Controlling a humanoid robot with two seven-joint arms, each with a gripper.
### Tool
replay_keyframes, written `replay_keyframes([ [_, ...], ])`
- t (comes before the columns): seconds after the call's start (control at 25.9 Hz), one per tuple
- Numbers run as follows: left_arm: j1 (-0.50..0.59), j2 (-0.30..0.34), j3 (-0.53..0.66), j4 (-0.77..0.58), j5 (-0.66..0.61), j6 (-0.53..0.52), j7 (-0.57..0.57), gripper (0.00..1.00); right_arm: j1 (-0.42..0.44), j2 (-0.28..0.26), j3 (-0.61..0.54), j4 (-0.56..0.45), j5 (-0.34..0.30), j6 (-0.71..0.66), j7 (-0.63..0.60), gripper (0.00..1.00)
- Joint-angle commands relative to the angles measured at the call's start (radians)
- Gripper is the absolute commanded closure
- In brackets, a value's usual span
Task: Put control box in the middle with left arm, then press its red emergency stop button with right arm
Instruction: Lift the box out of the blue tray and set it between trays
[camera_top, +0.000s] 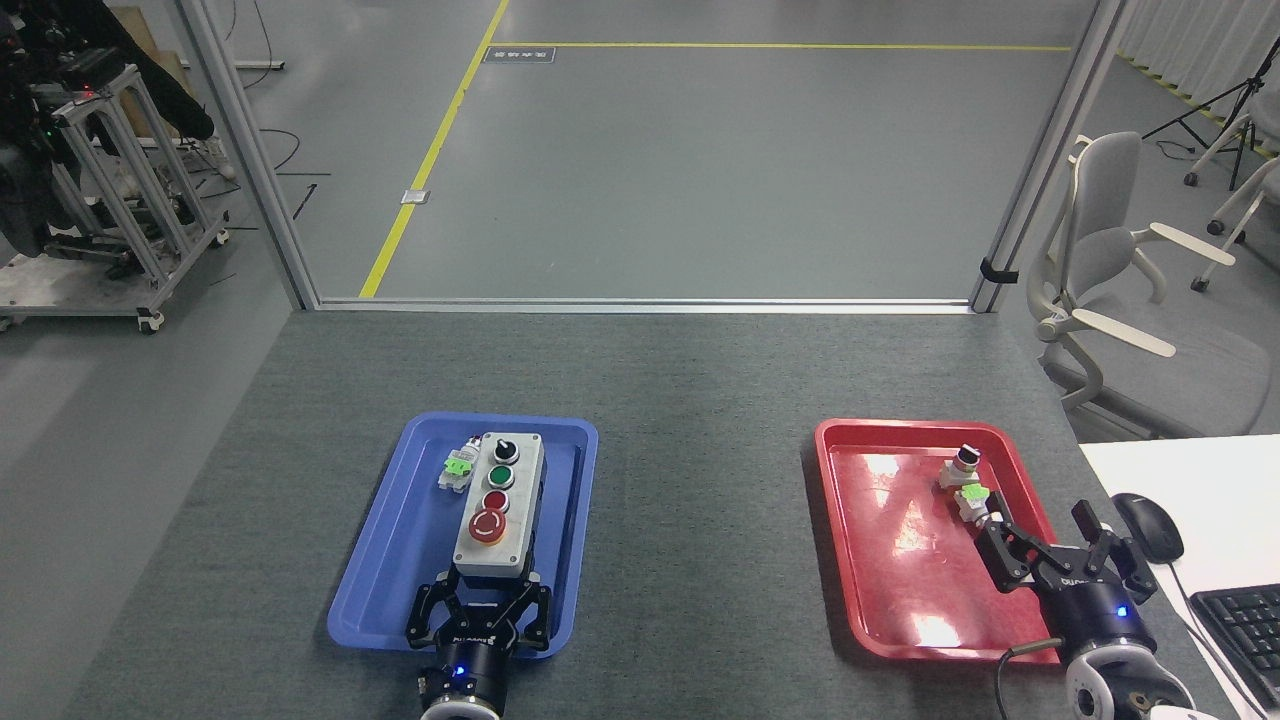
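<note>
**Head view: box gripped in tray**

The left gripper (484, 612) had its fingers clamped on the near end of the light grey oblong control box (498, 505), tilted toward one o'clock inside the blue plastic tray (400, 540), probably for carrying to mid-counter. The right gripper (1052, 552) hung spread wide over the red plastic tray (880, 560).

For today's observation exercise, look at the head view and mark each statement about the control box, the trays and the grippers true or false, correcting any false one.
1. The control box is in the blue tray. True.
2. The red emergency stop button is the button nearest the left gripper. True.
3. The right gripper is pressing the emergency stop button. False: it is over the red tray, far from the box.
4. The red tray holds no parts. False: two small switch parts lie near its far right corner.
5. The left gripper is at the box's near end. True.
</note>
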Motion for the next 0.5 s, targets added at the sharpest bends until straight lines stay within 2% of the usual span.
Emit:
replay_keyframes([
  [0.0, 0.015, 0.000, -0.077, -0.111, -0.012, -0.046, 0.064, 1.00, 0.000, 0.000, 0.000, 0.000, 0.000, -0.001, -0.001, 0.01],
  [0.27, -0.060, -0.050, -0.387, -0.091, 0.007, -0.048, -0.048, 1.00, 0.000, 0.000, 0.000, 0.000, 0.000, -0.001, -0.001, 0.01],
  [0.35, -0.064, -0.052, -0.419, -0.086, 0.038, -0.034, -0.071, 1.00, 0.000, 0.000, 0.000, 0.000, 0.000, -0.001, -0.001, 0.01],
  [0.46, -0.064, -0.052, -0.530, -0.048, 0.108, -0.043, -0.101, 1.00, -0.001, -0.002, 0.000, 0.000, 0.000, -0.001, -0.001, 0.01],
])
